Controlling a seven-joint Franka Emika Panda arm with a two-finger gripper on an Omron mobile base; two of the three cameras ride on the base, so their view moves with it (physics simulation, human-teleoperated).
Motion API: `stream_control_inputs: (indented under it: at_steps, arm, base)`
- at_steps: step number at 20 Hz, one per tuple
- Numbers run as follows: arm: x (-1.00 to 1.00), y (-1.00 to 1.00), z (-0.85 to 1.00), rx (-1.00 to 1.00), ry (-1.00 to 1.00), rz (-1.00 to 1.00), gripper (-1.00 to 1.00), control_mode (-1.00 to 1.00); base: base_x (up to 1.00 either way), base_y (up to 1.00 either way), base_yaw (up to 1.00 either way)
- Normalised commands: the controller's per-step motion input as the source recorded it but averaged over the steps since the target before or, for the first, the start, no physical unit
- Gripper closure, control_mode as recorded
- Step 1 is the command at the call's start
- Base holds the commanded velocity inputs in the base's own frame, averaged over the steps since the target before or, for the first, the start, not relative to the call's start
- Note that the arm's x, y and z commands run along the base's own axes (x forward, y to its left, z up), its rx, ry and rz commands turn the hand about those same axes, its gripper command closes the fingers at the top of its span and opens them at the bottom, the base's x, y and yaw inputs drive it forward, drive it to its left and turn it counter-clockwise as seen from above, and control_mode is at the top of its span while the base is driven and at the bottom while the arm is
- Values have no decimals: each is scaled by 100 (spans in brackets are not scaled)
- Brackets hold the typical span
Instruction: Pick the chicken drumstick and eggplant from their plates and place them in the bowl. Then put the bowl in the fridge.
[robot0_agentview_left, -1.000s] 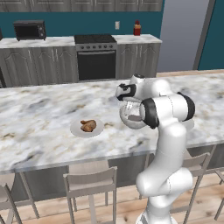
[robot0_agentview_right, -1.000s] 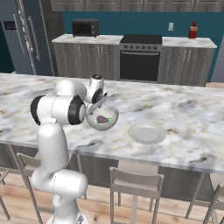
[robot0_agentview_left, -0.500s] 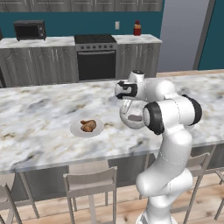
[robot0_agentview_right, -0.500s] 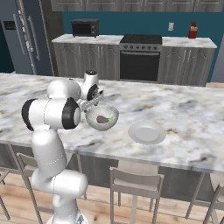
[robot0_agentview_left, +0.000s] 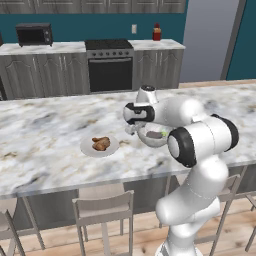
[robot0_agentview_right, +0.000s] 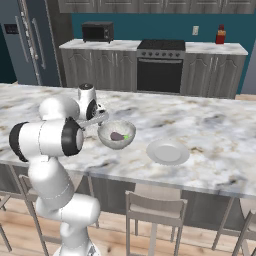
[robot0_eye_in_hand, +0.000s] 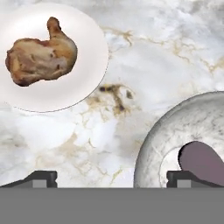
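Note:
A golden-brown chicken drumstick (robot0_agentview_left: 101, 143) (robot0_eye_in_hand: 41, 54) lies on a white plate (robot0_agentview_left: 113, 148) (robot0_eye_in_hand: 85, 70) on the marble island. To its right stands the glassy bowl (robot0_agentview_left: 151, 138) (robot0_agentview_right: 107, 137) (robot0_eye_in_hand: 159, 144) with the purple eggplant (robot0_agentview_right: 118, 135) (robot0_eye_in_hand: 203, 159) inside. My gripper (robot0_agentview_left: 131, 129) (robot0_agentview_right: 97, 121) (robot0_eye_in_hand: 111, 179) hangs open and empty over the counter between the plate and the bowl, just off the bowl's rim. A second white plate (robot0_agentview_right: 167, 151) sits bare beyond the bowl. The dark fridge (robot0_agentview_right: 30, 42) stands at the far left.
A black oven (robot0_agentview_left: 110, 67) and a microwave (robot0_agentview_left: 34, 34) sit along the back counter, with a red bottle (robot0_agentview_left: 157, 32). Stools (robot0_agentview_left: 102, 210) line the island's near edge. Bare marble (robot0_agentview_left: 45, 135) stretches left of the drumstick's plate.
The hand has swung from above the bowl toward the drumstick's plate and come lower. The eggplant stays in the bowl, and the jaws remain wide.

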Motion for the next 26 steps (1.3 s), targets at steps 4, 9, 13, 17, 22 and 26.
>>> stream_control_inputs:
  at_steps: [4,9,13,17,22,26]
  arm:
    - [-3,66,5,4,0,-6,-100,-100]
    - [1,65,2,0,0,3,-100,-100]
    - [12,63,0,0,0,23,-100,-100]
    - [22,55,0,0,0,19,-100,-100]
    - [29,32,0,0,0,3,-100,-100]
    - [17,15,-7,-7,0,0,-100,-100]
  base:
    - [0,0,0]
    - [0,0,0]
    - [0,0,0]
    - [0,0,0]
    - [0,0,0]
    - [0,0,0]
